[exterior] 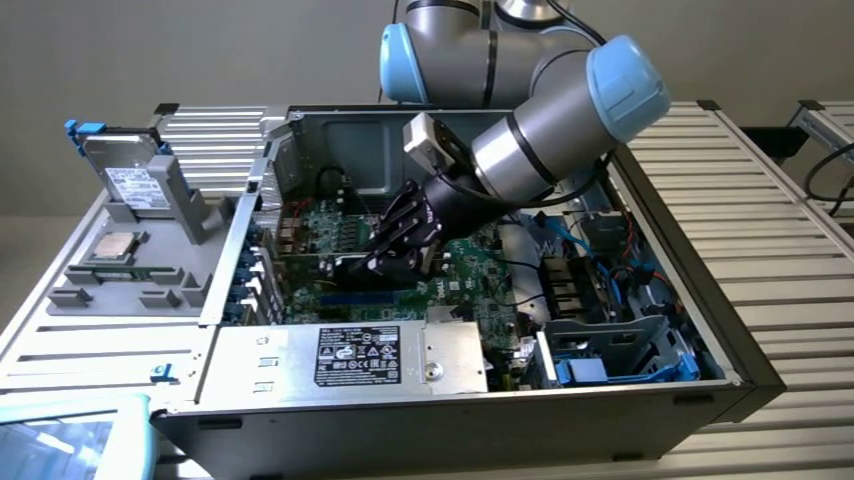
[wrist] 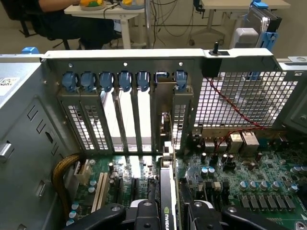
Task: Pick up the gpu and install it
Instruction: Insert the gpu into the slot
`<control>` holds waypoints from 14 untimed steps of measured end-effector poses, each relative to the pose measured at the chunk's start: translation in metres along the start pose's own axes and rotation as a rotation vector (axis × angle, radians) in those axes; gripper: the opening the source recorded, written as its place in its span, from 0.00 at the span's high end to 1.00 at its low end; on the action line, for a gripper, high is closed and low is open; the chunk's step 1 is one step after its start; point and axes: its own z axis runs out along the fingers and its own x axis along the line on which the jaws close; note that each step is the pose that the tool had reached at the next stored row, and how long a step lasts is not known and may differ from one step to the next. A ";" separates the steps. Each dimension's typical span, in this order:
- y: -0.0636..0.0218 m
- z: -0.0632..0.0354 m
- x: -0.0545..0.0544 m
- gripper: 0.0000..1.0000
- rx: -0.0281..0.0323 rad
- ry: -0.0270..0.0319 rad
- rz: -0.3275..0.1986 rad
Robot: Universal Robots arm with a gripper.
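My gripper (exterior: 390, 252) reaches down into the open computer case (exterior: 721, 345), over the green motherboard (exterior: 467, 275). It is shut on the gpu (exterior: 350, 268), a black card standing on edge on the board. In the wrist view the gpu (wrist: 166, 191) runs edge-on between my two black fingers (wrist: 144, 213), with my gripper (wrist: 169, 213) clamped on both faces. The card's silver end bracket (wrist: 165, 120) stands in an open slot of the case's rear wall, between the perforated slot covers.
A silver power supply (exterior: 358, 357) with a black label lies along the case's near side. Blue clips (wrist: 105, 80) top the rear slot covers. A labelled grey drive (exterior: 130, 185) and a grey parts tray (exterior: 107, 290) sit at the exterior view's left. A person (wrist: 72, 24) sits behind.
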 end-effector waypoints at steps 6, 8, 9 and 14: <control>-0.0007 0.0010 0.001 0.73 0.0000 0.0000 0.000; -0.0007 0.0011 0.002 0.73 0.0000 -0.0005 0.000; -0.0007 0.0011 0.003 0.73 0.0000 -0.0006 -0.001; -0.0008 0.0011 0.005 0.73 -0.0001 -0.0003 -0.001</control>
